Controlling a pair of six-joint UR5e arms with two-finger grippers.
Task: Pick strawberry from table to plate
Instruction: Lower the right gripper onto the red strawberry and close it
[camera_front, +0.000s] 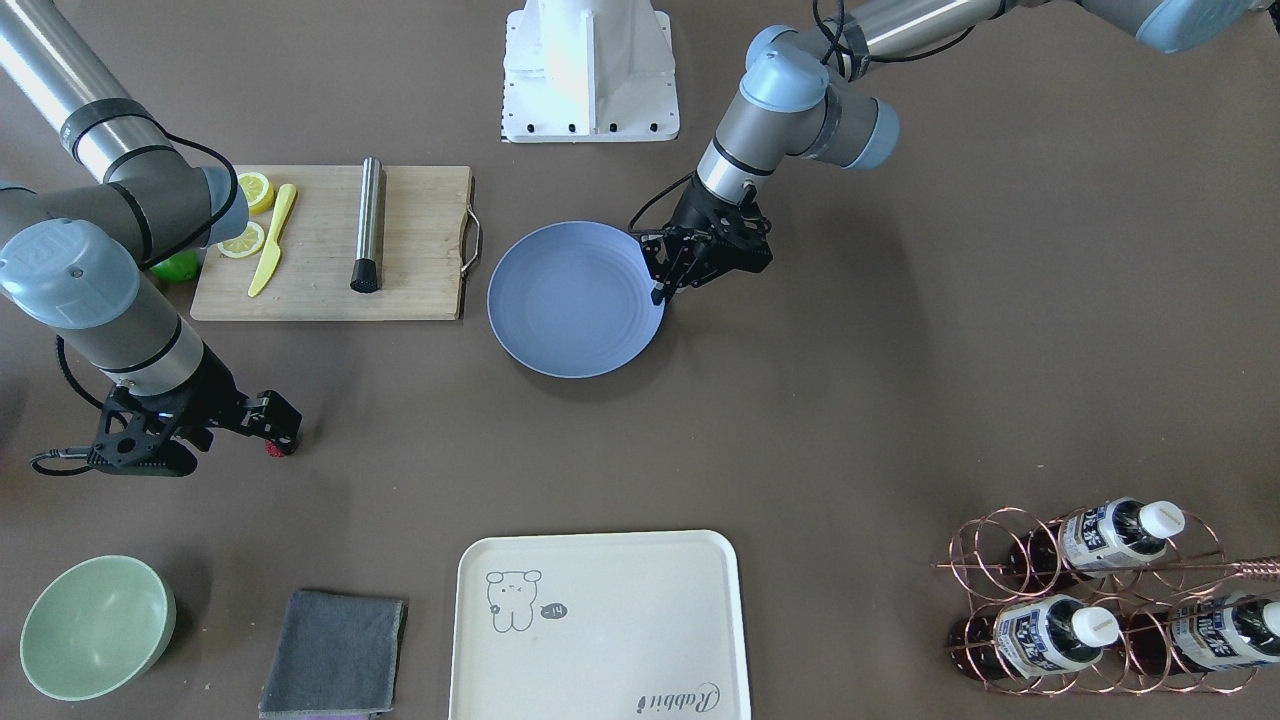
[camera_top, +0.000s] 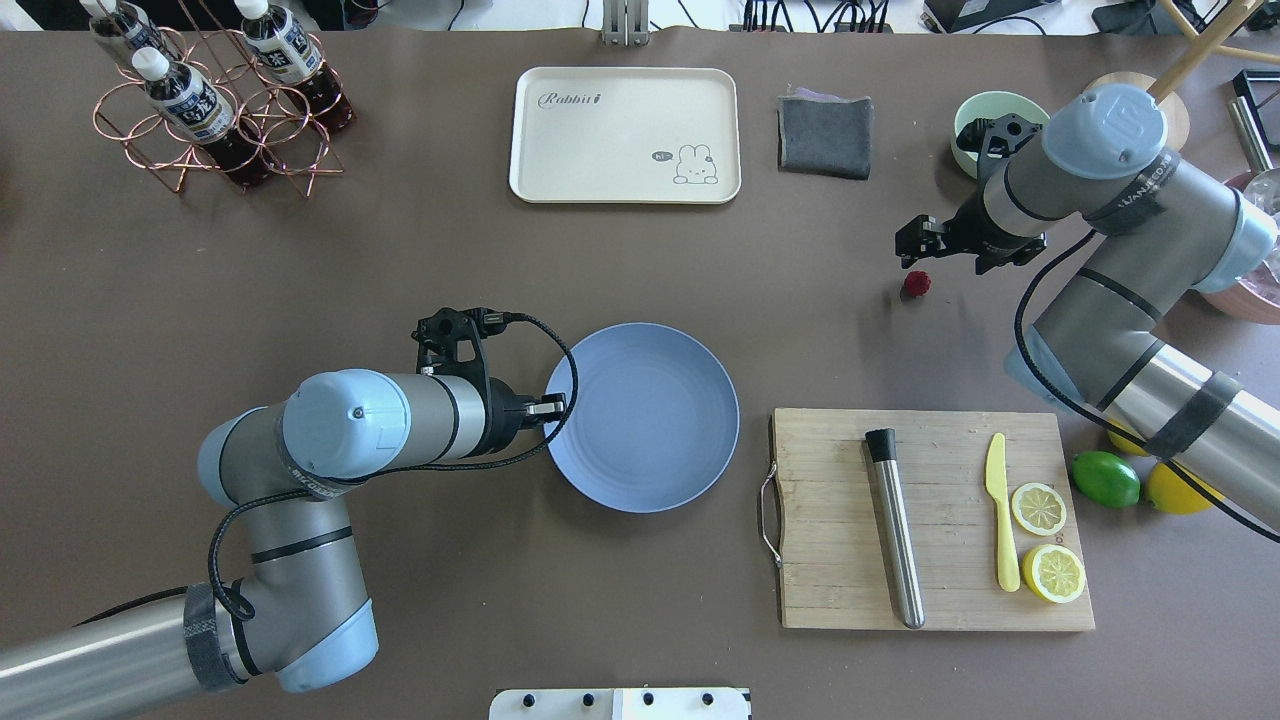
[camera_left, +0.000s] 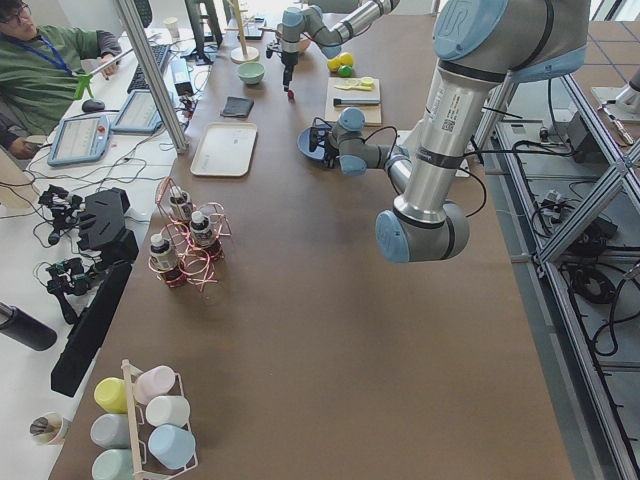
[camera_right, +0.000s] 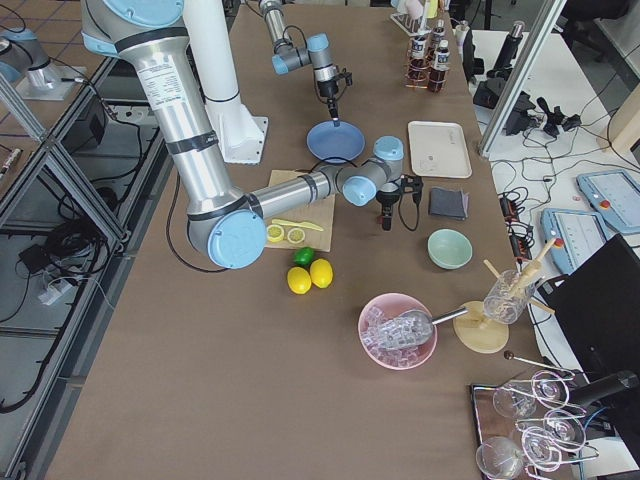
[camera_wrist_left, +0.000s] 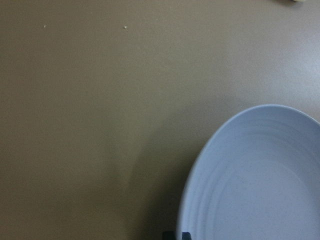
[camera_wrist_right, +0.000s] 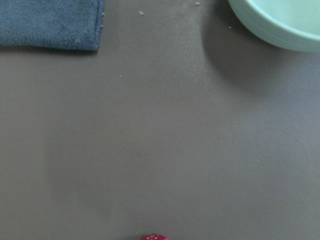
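The strawberry (camera_top: 916, 284), small and dark red, lies on the brown table (camera_top: 400, 260) between the green bowl and the cutting board. It also shows at the bottom edge of the right wrist view as the strawberry (camera_wrist_right: 155, 237). My right gripper (camera_top: 918, 245) hovers just over it, open, and its fingers stay out of the wrist view. In the front view the strawberry (camera_front: 275, 449) peeks out under the right gripper (camera_front: 278, 428). The blue plate (camera_top: 650, 430) sits mid-table with nothing on it. My left gripper (camera_top: 556, 405) is at its left rim, shut on it.
A wooden cutting board (camera_top: 830, 520) with a metal cylinder, a yellow knife and lemon slices lies right of the plate. A lime (camera_top: 1105, 480) sits beside it. The green bowl (camera_front: 95, 625), grey cloth (camera_top: 825, 135), cream tray (camera_top: 625, 135) and bottle rack (camera_top: 220, 110) line the far edge.
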